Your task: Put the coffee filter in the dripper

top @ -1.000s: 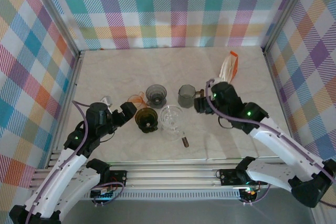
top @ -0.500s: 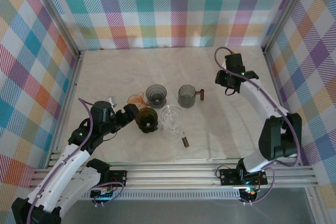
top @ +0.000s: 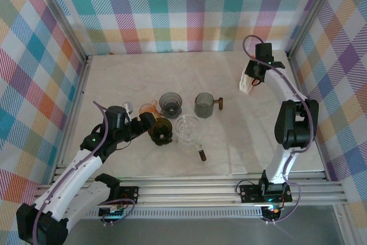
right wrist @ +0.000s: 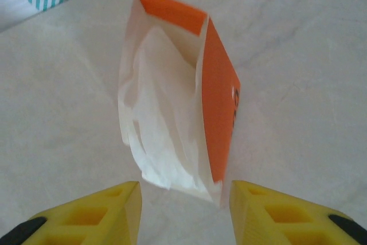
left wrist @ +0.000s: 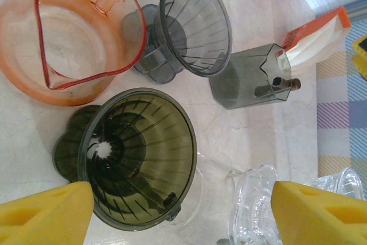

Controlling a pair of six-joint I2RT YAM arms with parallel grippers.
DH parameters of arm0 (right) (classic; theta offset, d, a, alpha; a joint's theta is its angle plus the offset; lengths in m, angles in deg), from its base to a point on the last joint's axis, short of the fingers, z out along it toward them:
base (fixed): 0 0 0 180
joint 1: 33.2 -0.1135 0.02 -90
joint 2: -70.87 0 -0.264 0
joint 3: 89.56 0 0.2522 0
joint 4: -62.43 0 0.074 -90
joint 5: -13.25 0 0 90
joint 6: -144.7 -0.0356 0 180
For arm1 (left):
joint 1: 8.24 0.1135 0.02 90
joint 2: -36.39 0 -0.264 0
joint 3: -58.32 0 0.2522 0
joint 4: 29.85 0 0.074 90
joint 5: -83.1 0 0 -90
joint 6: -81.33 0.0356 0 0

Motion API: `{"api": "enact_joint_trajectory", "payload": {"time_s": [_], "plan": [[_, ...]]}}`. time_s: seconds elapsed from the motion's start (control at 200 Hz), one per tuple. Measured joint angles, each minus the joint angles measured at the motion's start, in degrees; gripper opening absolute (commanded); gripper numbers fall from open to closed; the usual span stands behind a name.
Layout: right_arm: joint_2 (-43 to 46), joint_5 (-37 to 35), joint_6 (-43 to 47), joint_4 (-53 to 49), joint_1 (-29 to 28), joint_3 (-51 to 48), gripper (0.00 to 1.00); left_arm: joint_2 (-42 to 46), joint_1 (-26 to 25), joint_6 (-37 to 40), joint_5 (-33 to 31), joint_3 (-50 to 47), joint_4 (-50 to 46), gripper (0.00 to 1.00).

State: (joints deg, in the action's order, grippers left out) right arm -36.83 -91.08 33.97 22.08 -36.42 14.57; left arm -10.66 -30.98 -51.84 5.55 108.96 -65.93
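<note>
Filter packet [right wrist: 172, 107] lying on desk [top: 143, 73] at 2 o'clock; right hand [right wrist: 184, 205] over it, fingers partly spread, gripping nothing. Brown dripper [left wrist: 137, 159] near 8 o'clock; left hand [left wrist: 180, 210] just beside it, spread wide, empty.

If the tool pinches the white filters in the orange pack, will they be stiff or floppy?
Probably floppy: the filters look thin and crumpled, so they should fold under the right tool. The orange pack seems to be thin paper and looks light, so a push would likely slide or crush it.
</note>
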Motion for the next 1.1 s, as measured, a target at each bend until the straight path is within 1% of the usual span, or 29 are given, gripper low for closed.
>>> {"api": "enact_joint_trajectory", "payload": {"time_s": [0.32,0.575,0.64,0.78,1.1], "plan": [[-9.0,-1.0,0.0,-2.5,2.3,11.8,0.39,-4.1,0.0,1.5,0.4,2.4,1.6,0.77],[-12.2,-0.9,0.6,-3.7,3.1,15.8,0.36,-7.5,0.0,1.9,0.7,2.8,2.3,0.76],[-12.9,-0.6,0.9,-3.7,3.3,16.0,0.34,-7.8,0.0,1.9,0.9,2.8,2.6,0.76],[-14.0,0.5,2.2,-4.3,3.3,16.0,0.25,-7.8,0.0,1.9,1.0,2.8,3.0,0.76],[-14.1,2.5,5.7,-4.3,3.3,16.0,0.09,-7.6,0.0,2.1,1.0,3.3,3.0,0.76]]}}
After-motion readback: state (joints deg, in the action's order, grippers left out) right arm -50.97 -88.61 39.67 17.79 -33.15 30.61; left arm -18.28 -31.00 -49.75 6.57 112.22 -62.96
